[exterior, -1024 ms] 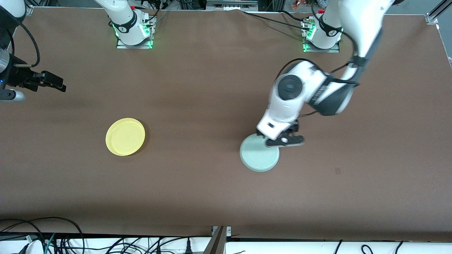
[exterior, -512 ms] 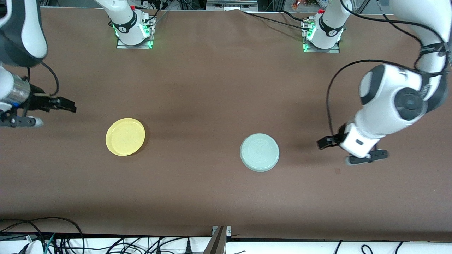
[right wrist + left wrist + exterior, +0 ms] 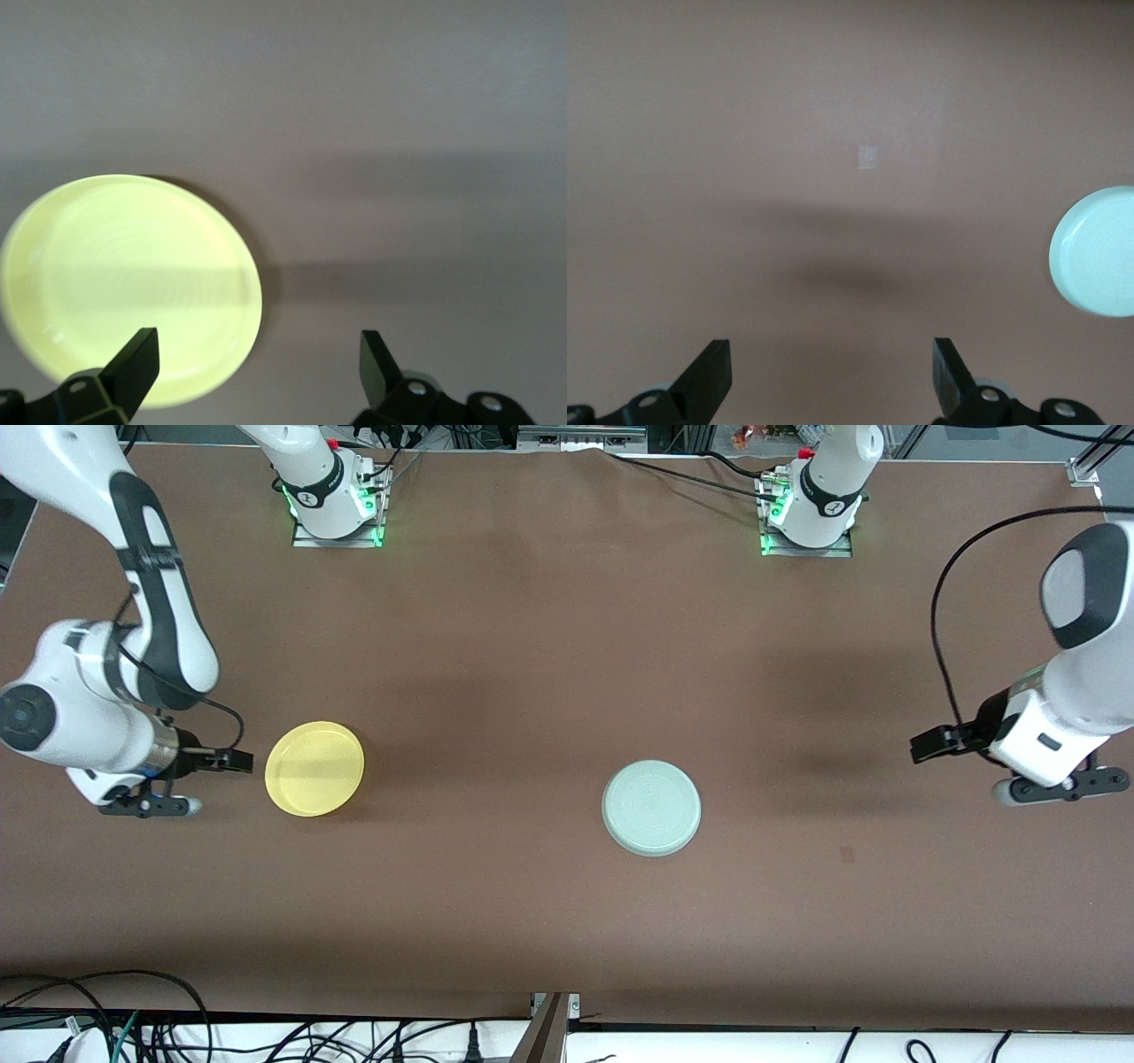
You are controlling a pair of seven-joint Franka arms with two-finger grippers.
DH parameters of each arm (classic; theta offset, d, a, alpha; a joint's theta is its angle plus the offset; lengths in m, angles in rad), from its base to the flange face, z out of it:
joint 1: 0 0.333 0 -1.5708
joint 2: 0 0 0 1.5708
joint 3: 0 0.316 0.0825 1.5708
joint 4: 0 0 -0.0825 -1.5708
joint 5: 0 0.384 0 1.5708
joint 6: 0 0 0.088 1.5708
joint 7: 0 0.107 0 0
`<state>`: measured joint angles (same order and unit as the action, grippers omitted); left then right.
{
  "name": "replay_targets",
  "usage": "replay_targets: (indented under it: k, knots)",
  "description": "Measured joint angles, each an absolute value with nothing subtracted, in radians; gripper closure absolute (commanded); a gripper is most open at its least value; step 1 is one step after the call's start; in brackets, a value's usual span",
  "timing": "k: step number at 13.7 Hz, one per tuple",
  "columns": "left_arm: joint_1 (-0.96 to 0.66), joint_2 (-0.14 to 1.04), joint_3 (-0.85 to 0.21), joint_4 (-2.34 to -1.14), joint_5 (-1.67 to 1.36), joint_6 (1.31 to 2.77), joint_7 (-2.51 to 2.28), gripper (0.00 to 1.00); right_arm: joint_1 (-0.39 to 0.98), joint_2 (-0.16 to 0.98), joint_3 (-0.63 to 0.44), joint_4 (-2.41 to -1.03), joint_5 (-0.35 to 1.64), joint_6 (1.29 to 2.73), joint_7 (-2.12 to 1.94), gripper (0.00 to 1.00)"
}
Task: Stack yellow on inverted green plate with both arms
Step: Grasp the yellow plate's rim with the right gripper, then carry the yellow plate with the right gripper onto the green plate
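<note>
Brown matting covers the whole bench [image 3: 532, 646], with the two arm bases bolted along its top edge and loose cables hanging past the bottom edge.

Roughly midway between the top and bottom edges, the green plate [image 3: 651, 808] lies flat toward the left arm's end of the bench. It is upside down, with the faint rings of its underside facing up, so its flat bottom can serve as the seat for the stack. It shows again at the margin of the left wrist view [image 3: 1097, 252].

Well apart from it, toward the right arm's end, the yellow plate [image 3: 314, 769] sits rim-up, hollow side showing (also plain in the right wrist view [image 3: 133, 288]). It is not yet picked up.

Still well above the table and coming down beside that plate's rim, on the side toward the bench's end edge, is the right gripper [image 3: 226, 762], its jaws spread wide with nothing between them. That placement reads as a lineup for pinching the raised rim from the side, since a shallow plate offers no other hold.

Near the bench's other end edge, well clear of the green plate, the left gripper [image 3: 930, 746] hangs over bare matting, its fingers [image 3: 709, 376] also wide and empty. I judge it parked out of the way, so the carry path stays free.
</note>
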<state>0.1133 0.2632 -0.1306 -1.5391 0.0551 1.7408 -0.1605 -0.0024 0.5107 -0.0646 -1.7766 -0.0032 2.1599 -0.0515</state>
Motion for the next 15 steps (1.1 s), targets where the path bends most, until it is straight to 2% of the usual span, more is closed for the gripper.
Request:
replay_targets:
  k: [2,3,4,5,7,11,13,15]
  knots:
    - [0.114,0.229,-0.103,-1.540,0.055,1.687,-0.126,0.00,-0.002,0.580,-0.060,-1.792,-0.003,2.233,-0.052,0.34]
    - [0.114,0.213,-0.093,-1.540,0.055,1.670,-0.115,0.00,-0.002,0.600,-0.057,-1.807,0.001,2.270,-0.052,0.54]
    - [0.114,0.198,-0.090,-1.540,0.055,1.662,-0.109,0.00,-0.002,0.611,-0.056,-1.822,0.007,2.300,-0.052,0.80]
    - [0.114,0.187,-0.091,-1.540,0.055,1.658,-0.108,0.00,-0.002,0.616,-0.056,-1.834,0.012,2.314,-0.052,0.95]
    - [0.112,0.175,-0.092,-1.540,0.055,1.649,-0.108,0.00,-0.002,0.615,-0.055,-1.839,0.016,2.318,-0.052,1.00]
    - [0.111,0.176,-0.093,-1.547,0.055,1.641,-0.107,0.00,-0.002,0.607,-0.046,-1.838,0.030,2.310,-0.052,1.00]
    - [0.111,0.178,-0.093,-1.547,0.053,1.641,-0.107,0.00,-0.002,0.584,-0.037,-1.826,0.108,2.264,-0.053,1.00]
    - [0.111,0.178,-0.093,-1.547,0.041,1.641,-0.107,0.00,-0.001,0.559,-0.010,-1.771,0.223,2.157,-0.054,1.00]
